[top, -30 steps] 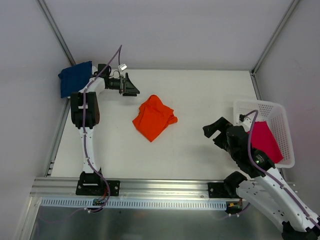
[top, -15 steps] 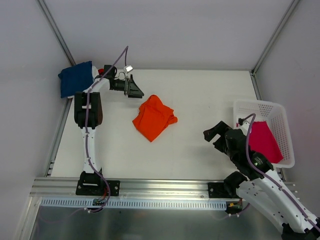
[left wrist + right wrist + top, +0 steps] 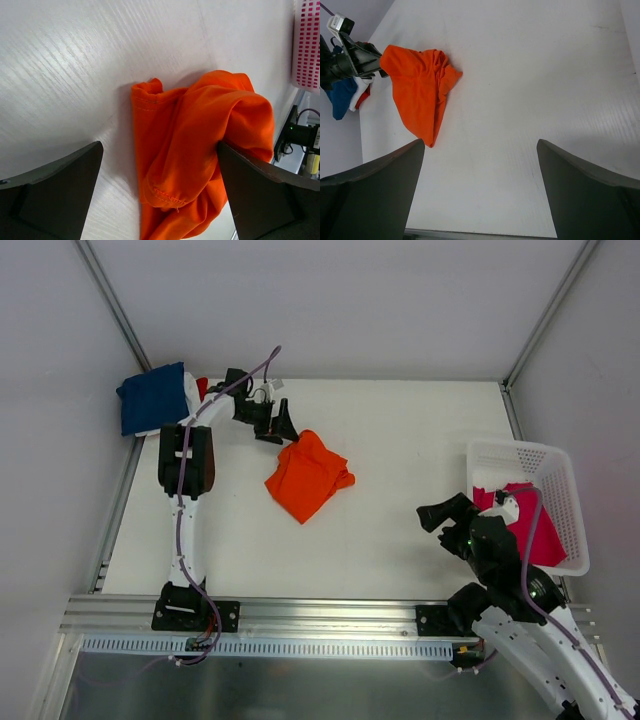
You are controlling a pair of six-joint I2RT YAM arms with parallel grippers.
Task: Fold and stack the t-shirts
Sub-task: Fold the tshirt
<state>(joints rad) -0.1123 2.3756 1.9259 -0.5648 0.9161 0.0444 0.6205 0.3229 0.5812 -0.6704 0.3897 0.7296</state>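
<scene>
Shirts lie in three places. A bright orange t-shirt [image 3: 307, 475] sits crumpled on the white table [image 3: 420, 430], left of centre. It is bunched into soft folds, and a stitched hem shows in the left wrist view.

The left gripper [image 3: 282, 426] is right at the shirt's far-left edge. Its fingers are spread wide, one to each side of the cloth, with nothing clamped between them (whether a fingertip touches the fabric cannot be told). A small white tag [image 3: 337, 22] sits by that wrist, and any print on it is too small to read.

At the table's far left corner lies a navy blue t-shirt [image 3: 150, 397]. Some white cloth [image 3: 192, 392] shows at its edge, and a bit of red cloth [image 3: 203, 386] is just beside that.

A magenta-pink t-shirt [image 3: 552, 535] lies inside the white plastic lattice basket [image 3: 510, 458] at the right edge of the table. The right gripper [image 3: 445, 510] hangs over bare table just left of the basket, well apart from the orange shirt. Its fingers are wide apart and empty.
</scene>
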